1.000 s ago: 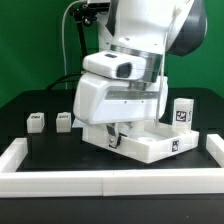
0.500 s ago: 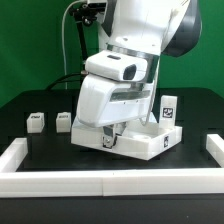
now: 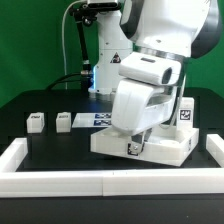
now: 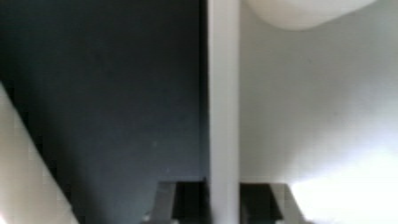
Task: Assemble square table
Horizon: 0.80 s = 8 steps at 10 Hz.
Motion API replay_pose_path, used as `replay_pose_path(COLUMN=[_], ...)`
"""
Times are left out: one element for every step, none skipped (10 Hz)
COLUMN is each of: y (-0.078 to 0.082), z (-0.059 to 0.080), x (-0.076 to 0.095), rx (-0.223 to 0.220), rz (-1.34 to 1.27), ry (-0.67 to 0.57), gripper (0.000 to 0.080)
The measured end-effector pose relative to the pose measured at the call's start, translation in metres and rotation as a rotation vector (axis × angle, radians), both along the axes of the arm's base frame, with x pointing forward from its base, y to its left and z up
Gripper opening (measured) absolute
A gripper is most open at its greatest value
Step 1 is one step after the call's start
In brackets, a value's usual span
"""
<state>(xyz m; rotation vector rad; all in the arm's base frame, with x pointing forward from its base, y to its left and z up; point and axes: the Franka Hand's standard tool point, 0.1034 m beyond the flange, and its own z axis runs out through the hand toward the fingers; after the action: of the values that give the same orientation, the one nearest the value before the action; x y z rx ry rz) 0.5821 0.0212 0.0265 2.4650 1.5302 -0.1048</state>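
Note:
The square tabletop [image 3: 196, 150], a white tray-like slab with marker tags, lies on the black table at the exterior view's right. My gripper [image 3: 152, 142] reaches down onto its near-left wall. In the wrist view the thin white wall [image 4: 222, 90] runs between my two dark fingers [image 4: 185, 203], and the gripper [image 4: 224, 196] is shut on it. Two small white tagged legs [image 3: 36, 121] [image 3: 64, 120] sit on the table at the left. A third leg [image 3: 186, 110] stands upright at the slab's far right corner. The fourth leg is hidden.
The marker board [image 3: 96, 119] lies flat behind the slab, left of the arm. A long white rim [image 3: 90, 181] borders the front of the black surface, with upturned ends at the left [image 3: 14, 152] and right [image 3: 216, 160].
My arm has swung toward the exterior view's right with the tabletop held, sliding and turning the slab that way. The upright leg moved with it. The two left legs stayed put.

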Motion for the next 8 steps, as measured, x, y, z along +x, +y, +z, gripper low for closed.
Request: replay_pose_path(y=[0.012, 0.006, 0.004, 0.004, 0.003, 0.002, 0.0, -0.002], z=[-0.001, -0.001, -0.001, -0.001, -0.001, -0.001, -0.001, -0.001], x=[0.007, 0.005, 0.005, 0.005, 0.005, 0.006, 0.006, 0.006], rx=[-0.003, -0.004, -0.004, -0.006, -0.007, -0.011, -0.022, -0.031], rz=[0.029, 0.022, 0.013, 0.017, 0.017, 0.053, 0.11, 0.144], ry=[0.002, 0.004, 0.003, 0.004, 0.004, 0.012, 0.026, 0.033], gripper=[0.0067, 0.0067, 0.0067, 0.0067, 0.0067, 0.0067, 0.0067, 0.0067])
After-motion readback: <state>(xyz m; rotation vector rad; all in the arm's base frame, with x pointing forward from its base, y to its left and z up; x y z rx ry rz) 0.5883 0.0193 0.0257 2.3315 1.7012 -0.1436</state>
